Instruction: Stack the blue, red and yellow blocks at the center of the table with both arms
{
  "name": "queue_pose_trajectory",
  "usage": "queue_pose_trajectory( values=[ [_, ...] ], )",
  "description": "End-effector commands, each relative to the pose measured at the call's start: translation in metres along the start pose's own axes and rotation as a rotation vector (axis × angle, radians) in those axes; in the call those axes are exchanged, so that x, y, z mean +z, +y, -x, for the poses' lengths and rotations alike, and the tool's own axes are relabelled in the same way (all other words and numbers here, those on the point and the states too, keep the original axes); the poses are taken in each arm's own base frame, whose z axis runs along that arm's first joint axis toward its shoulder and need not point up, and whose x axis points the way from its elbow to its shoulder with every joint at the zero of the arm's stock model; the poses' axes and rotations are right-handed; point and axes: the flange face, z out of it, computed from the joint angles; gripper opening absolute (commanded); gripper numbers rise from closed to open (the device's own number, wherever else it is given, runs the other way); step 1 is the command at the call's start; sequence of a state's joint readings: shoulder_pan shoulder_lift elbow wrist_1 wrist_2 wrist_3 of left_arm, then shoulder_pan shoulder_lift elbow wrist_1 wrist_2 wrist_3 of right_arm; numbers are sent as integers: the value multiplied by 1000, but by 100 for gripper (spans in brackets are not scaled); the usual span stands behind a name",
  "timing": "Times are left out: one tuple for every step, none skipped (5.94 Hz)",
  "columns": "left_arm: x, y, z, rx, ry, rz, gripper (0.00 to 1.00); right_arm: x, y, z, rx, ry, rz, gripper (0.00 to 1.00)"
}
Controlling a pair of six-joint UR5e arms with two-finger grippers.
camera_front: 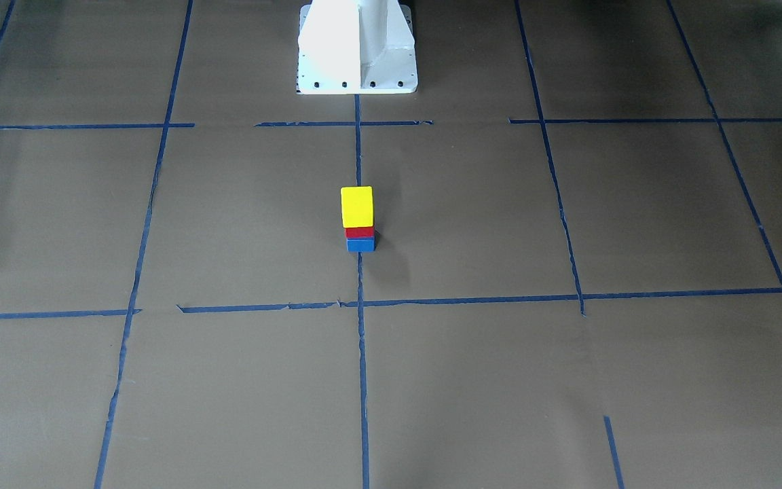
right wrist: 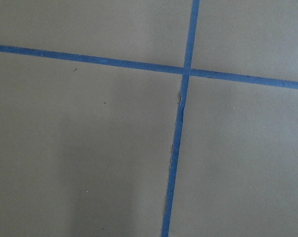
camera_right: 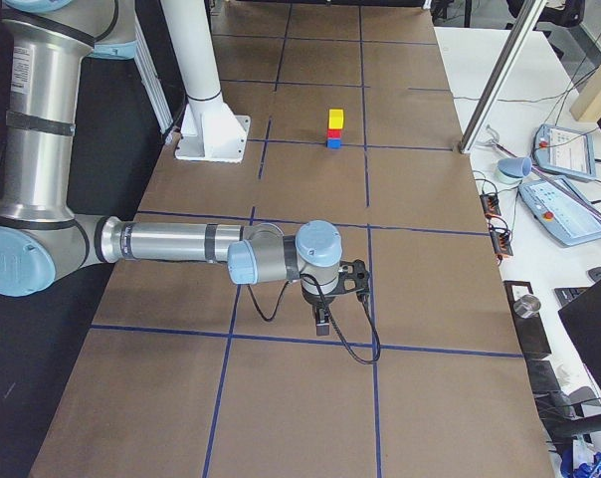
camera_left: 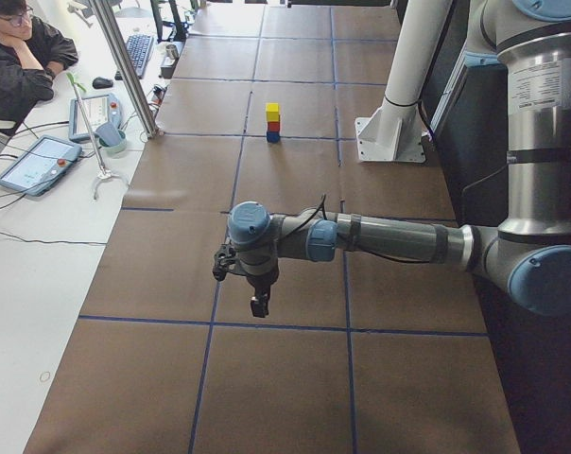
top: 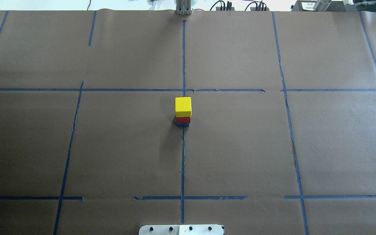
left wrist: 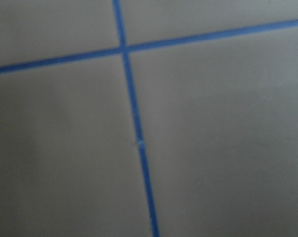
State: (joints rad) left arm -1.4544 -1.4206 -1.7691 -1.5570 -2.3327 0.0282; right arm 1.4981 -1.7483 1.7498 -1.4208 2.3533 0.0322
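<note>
**Three-Block Tower Stands at Table Centre, Both Arms Out at the Ends**

The yellow block [top: 183, 106] sits on the red block [top: 183, 119], which sits on the blue block [top: 182, 124]. The tower is right on the centre tape line [top: 182, 163] of the paper-covered table [top: 240, 147], and by my reckoning the stack is done.

The blocks look like small painted cubes, probably light, rigid and smooth-faced. They would be best taken squarely by two opposite flat sides, since so narrow a tower would likely topple at a sideways nudge.

The front-facing camera shows the blue block plainly, while from overhead it is nearly hidden under the red. Only the side cameras show the arms clearly. The left gripper [camera_left: 259, 305] hangs low near one end of the table and the right gripper [camera_right: 322, 324] near the other, both well apart from the tower. I cannot tell from there whether their jaws are wide or closed. The wrist cameras show only tape crossings on brown paper.
</note>
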Motion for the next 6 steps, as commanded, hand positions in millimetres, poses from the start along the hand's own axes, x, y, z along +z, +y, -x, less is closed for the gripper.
queue_pose_trajectory(
  values=[
    [15,12,23,-36,-6,10,100,1,1,-2,2,3,3,100],
    [18,11,24,-37,-4,14,100,3,3,-3,7,3,6,100],
    [16,8,22,-27,-1,9,100,3,3,-4,9,5,7,100],
    [16,8,22,-35,-1,11,100,4,3,-4,8,5,8,100],
    [11,2,15,-14,-4,0,100,4,3,-4,9,5,9,100],
    [13,0,17,-14,-3,3,100,4,3,-5,10,5,8,100]
  ],
)
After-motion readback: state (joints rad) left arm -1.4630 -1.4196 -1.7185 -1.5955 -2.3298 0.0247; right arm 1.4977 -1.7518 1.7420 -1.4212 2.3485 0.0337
